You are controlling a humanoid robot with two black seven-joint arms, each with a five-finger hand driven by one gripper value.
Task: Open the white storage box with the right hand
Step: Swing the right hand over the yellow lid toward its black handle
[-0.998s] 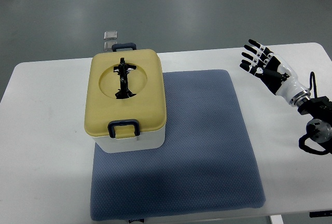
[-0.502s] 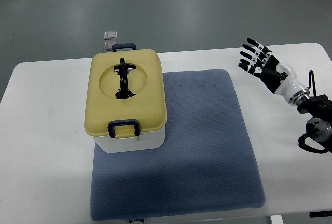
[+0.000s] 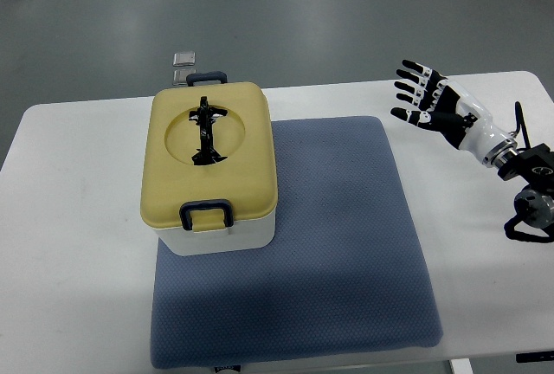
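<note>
Your right hand (image 3: 426, 97) hangs released, fingers spread.
The lidded white storage box (image 3: 210, 168) sits well apart, leftward; no readable labels.

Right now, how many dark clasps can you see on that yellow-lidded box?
2. One dark latch sits on the near edge of the storage box, one latch on its far edge. Others on the sides could be hidden.
</note>
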